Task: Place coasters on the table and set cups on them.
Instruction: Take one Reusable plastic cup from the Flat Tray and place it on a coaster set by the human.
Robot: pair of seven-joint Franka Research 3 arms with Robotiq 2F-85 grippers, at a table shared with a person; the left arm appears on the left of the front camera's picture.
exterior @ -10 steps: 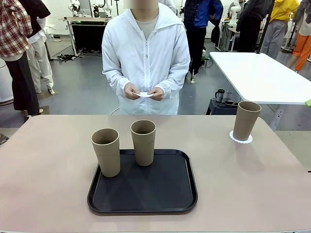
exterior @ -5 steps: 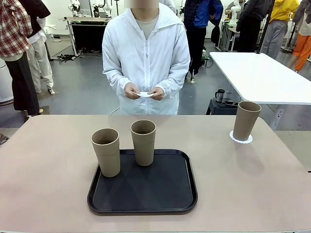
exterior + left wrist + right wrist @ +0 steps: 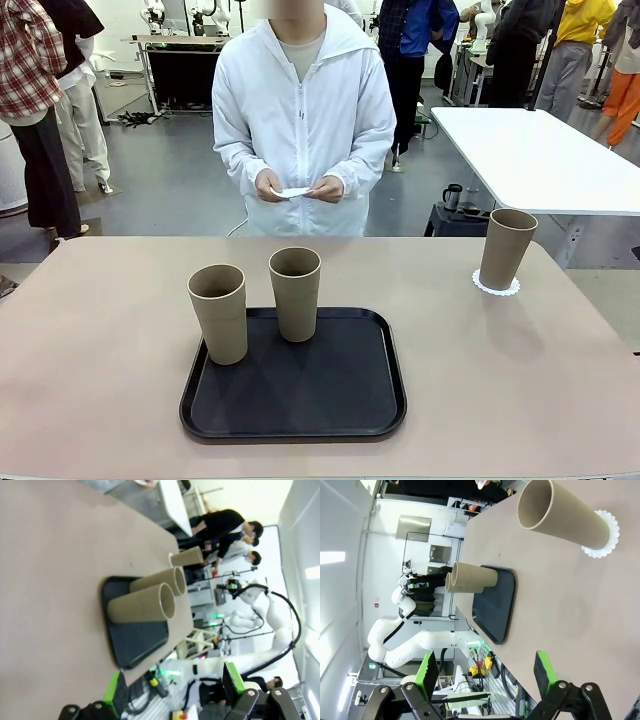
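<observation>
Right wrist view: cup on coaster stands beyond right gripper.

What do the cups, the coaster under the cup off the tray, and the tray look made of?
Cups: matte tan with no gloss, perhaps fibre composite or plastic.
Coaster: thin, white, lacy scalloped edge, likely paper.
Tray: black with a faint sheen, probably plastic.

Nothing legible anywhere — the tall tan-brown matte tumblers, the black rounded-square plastic tray and the beige-tan tabletop all show plain, unprinted surfaces.
</observation>
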